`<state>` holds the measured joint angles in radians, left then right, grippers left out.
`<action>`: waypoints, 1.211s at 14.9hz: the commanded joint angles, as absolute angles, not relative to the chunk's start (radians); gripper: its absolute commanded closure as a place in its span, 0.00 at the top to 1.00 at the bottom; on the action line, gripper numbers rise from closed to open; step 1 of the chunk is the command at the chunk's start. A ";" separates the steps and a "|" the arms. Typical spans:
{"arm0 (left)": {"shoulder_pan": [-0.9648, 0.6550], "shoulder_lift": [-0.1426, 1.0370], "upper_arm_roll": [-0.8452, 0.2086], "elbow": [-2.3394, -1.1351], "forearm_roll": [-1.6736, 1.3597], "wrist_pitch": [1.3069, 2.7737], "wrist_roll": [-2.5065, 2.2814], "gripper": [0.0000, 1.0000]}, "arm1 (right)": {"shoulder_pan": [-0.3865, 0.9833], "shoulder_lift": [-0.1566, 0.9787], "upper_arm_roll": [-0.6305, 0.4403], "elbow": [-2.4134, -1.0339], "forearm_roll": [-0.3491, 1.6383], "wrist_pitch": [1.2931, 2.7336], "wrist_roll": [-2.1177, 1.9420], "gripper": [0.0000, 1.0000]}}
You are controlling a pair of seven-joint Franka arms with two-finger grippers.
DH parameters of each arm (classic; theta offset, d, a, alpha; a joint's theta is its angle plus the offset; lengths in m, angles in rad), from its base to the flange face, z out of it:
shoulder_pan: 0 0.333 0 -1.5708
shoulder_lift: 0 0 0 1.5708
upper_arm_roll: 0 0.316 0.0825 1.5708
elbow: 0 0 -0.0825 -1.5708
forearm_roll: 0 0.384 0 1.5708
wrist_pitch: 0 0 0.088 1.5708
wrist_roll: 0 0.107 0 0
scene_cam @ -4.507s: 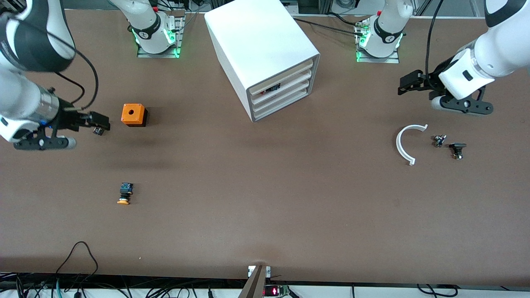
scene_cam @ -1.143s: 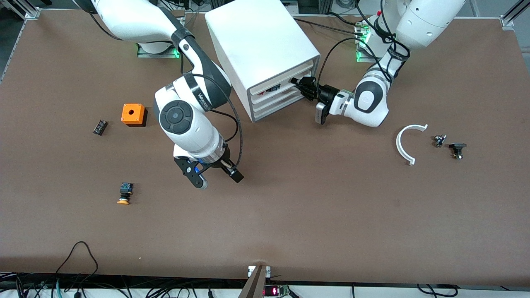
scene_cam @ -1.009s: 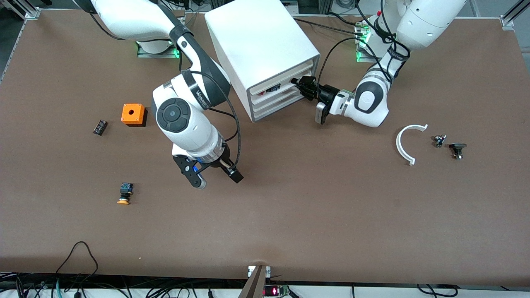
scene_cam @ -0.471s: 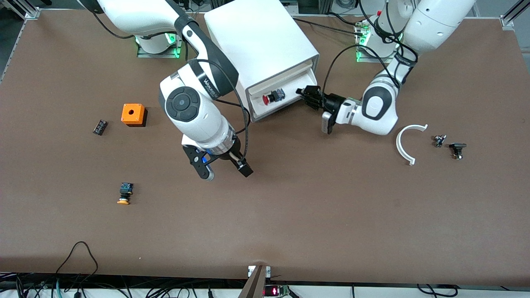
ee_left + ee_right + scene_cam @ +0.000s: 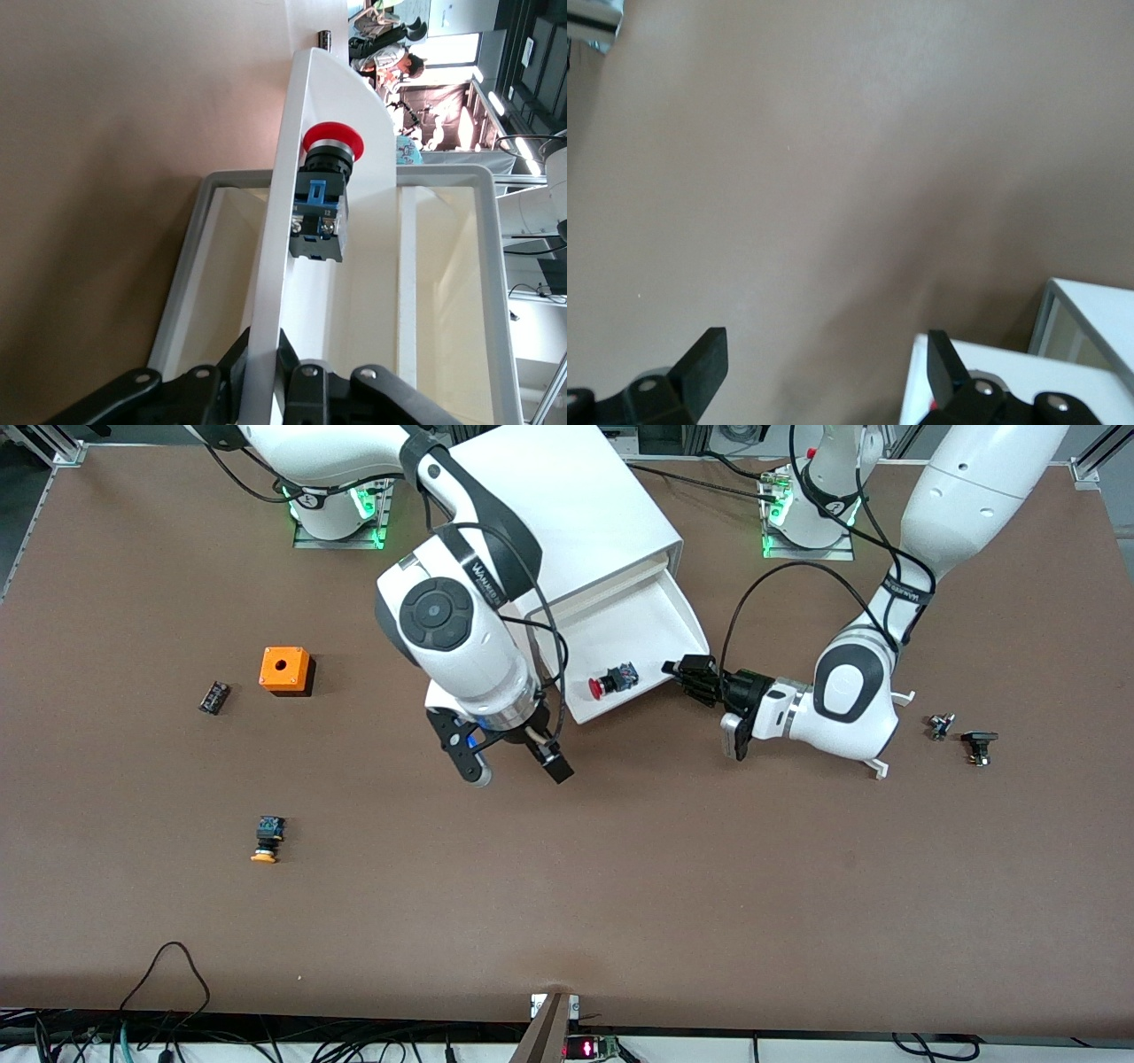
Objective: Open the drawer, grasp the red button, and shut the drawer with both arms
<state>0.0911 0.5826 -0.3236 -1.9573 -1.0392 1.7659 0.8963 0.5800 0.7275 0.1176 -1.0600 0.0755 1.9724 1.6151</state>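
Observation:
The top drawer [image 5: 640,624] stands pulled far out of the white cabinet [image 5: 549,505]. The red-capped button [image 5: 610,682] lies in it near its front wall. My left gripper [image 5: 687,671] is shut on the drawer's front wall at the corner toward the left arm's end. In the left wrist view my left gripper [image 5: 266,354] pinches that white wall [image 5: 276,257], with the button [image 5: 323,199] just inside. My right gripper [image 5: 514,769] is open and empty over the table, beside the drawer's other front corner. The right wrist view shows its open fingers [image 5: 704,359] and that drawer corner [image 5: 1010,381].
An orange box with a hole [image 5: 285,670], a small black part [image 5: 212,696] and an orange-capped button [image 5: 267,839] lie toward the right arm's end. A white curved piece [image 5: 897,696], partly hidden by my left arm, and two small parts [image 5: 940,726] [image 5: 978,746] lie toward the left arm's end.
My left gripper has drawn the drawer out toward the front camera, and the red button has come into view. My right arm has moved over toward the drawer's front.

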 commanded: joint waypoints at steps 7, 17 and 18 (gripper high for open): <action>0.124 0.663 -0.302 -1.815 -0.963 1.773 0.845 0.00 | 0.725 0.764 0.103 -1.020 0.057 1.999 1.746 0.99; 0.213 0.644 -0.301 -1.623 -0.815 1.584 0.639 1.00 | 0.813 0.868 0.094 -1.020 -0.002 2.129 1.825 0.99; 0.222 0.644 -0.301 -1.587 -0.801 1.544 0.599 1.00 | 0.818 0.876 0.087 -1.020 -0.006 2.132 1.828 0.99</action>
